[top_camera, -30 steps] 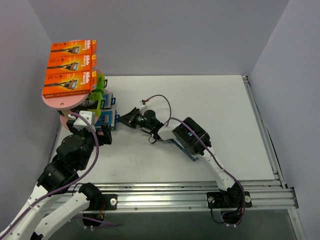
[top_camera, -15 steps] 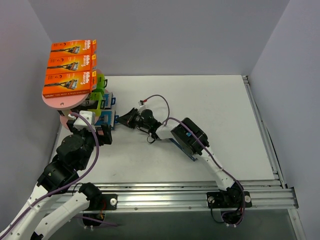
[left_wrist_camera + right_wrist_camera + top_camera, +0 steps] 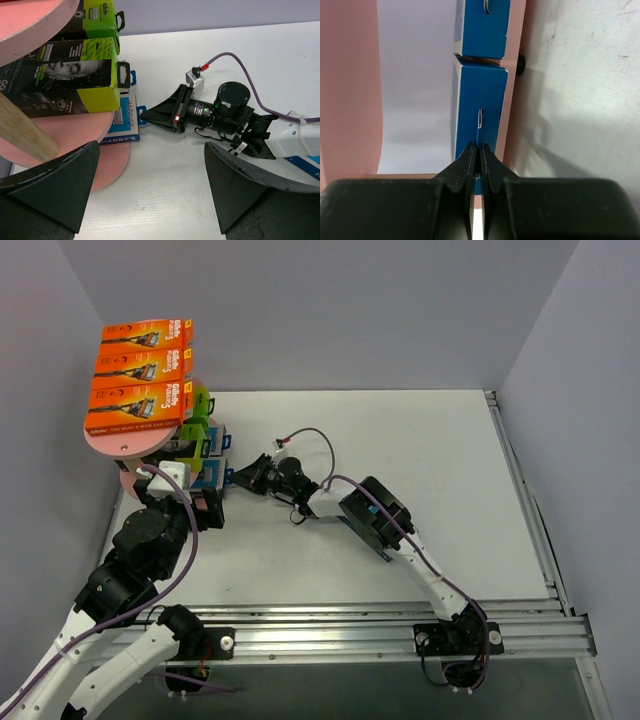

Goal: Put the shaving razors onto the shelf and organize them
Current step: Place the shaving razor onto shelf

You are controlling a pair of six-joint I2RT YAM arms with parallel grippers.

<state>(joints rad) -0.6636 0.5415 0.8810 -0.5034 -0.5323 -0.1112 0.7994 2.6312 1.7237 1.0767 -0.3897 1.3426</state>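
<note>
Push line: right gripper (image 3: pixel 240 478) closed tight, nothing seen between fingers, tips touching right-hand end of blue razor pack (image 3: pixel 480 100) on lowest board of pink shelf (image 3: pixel 118 445), far left of table. Pack lies straight left of tips, long axis in line with fingers, hang-slot end toward gripper. Judgement: leftward push along that axis seats it deeper; off-axis push swings it. Second blue pack (image 3: pixel 482 22) just beside it. Left gripper (image 3: pixel 150 187) wide open, empty, hovers at shelf's near side. Orange packs (image 3: pixel 140 365) on top board, black-lime packs (image 3: pixel 65 85) on middle.

The pink oval-board shelf (image 3: pixel 105 443) shows orange cardboard razor packs (image 3: pixel 138 362), black-and-lime-green cardboard packs (image 3: pixel 62 82) and blue cardboard packs (image 3: pixel 480 97).
</note>
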